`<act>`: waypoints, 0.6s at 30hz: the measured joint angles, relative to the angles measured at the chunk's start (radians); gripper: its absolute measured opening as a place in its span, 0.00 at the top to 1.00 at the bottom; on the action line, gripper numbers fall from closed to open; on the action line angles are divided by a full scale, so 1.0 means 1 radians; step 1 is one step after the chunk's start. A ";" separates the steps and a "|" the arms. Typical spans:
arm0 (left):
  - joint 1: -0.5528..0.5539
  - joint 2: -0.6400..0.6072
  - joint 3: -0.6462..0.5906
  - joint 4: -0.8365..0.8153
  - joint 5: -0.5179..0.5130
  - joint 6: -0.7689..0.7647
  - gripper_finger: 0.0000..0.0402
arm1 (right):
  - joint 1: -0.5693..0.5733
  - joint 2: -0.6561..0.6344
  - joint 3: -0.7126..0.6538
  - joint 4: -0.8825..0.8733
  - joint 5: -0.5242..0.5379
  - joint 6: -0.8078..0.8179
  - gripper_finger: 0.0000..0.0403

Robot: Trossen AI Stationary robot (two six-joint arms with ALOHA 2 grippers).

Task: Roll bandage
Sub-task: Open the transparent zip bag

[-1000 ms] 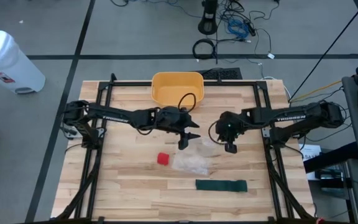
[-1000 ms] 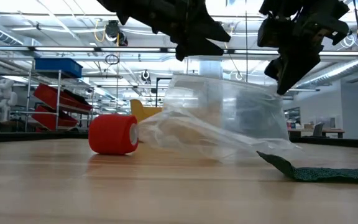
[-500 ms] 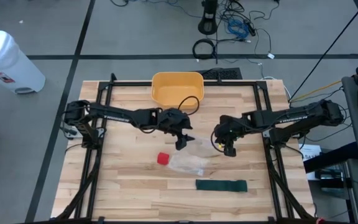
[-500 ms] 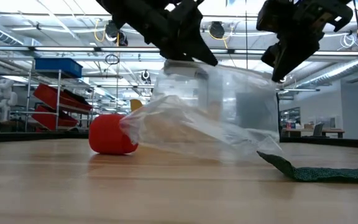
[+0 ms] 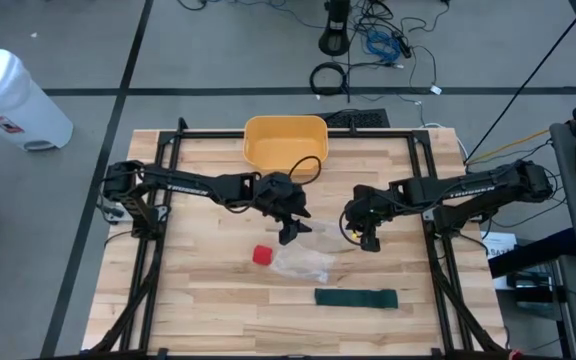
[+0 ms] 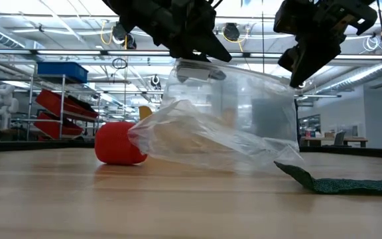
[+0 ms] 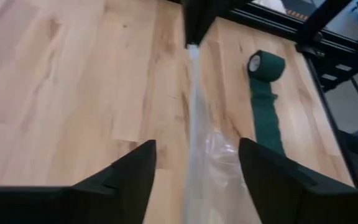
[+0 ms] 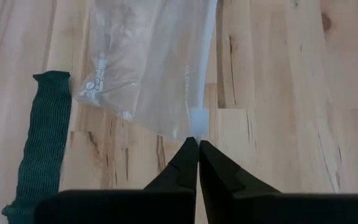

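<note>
From above, the right gripper (image 5: 366, 236) holds a clear plastic bag (image 5: 305, 262) at table centre, the left gripper open around it; the green bandage (image 5: 356, 298) lies flat and unrolled at five o'clock, a red roll (image 5: 261, 255) at the bag's nine o'clock. At table level, the sagging bag drapes against the red roll and could drag it or slip free. The left wrist view shows the right arm's jaws pinching the bag edge, its own fingers wide apart. The right wrist view shows jaws clenched on the bag's seam.
</note>
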 joint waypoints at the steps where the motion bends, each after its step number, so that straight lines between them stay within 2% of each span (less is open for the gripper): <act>1: 0.000 0.000 0.000 0.000 -0.006 0.000 0.46 | 0.000 0.000 0.000 0.000 0.000 -0.001 1.00; 8: -0.001 0.000 0.000 0.003 -0.022 0.000 0.73 | 0.000 0.000 0.000 0.000 0.028 -0.002 1.00; 12: -0.008 0.000 0.000 0.006 -0.037 0.000 0.94 | 0.000 0.000 0.000 0.000 0.028 -0.002 1.00; 14: -0.016 0.000 0.000 0.011 -0.055 0.000 0.97 | 0.000 0.000 0.000 -0.001 0.027 -0.002 1.00; 18: -0.039 0.000 0.000 0.011 -0.092 0.001 0.98 | 0.000 0.000 0.000 0.002 0.026 0.026 1.00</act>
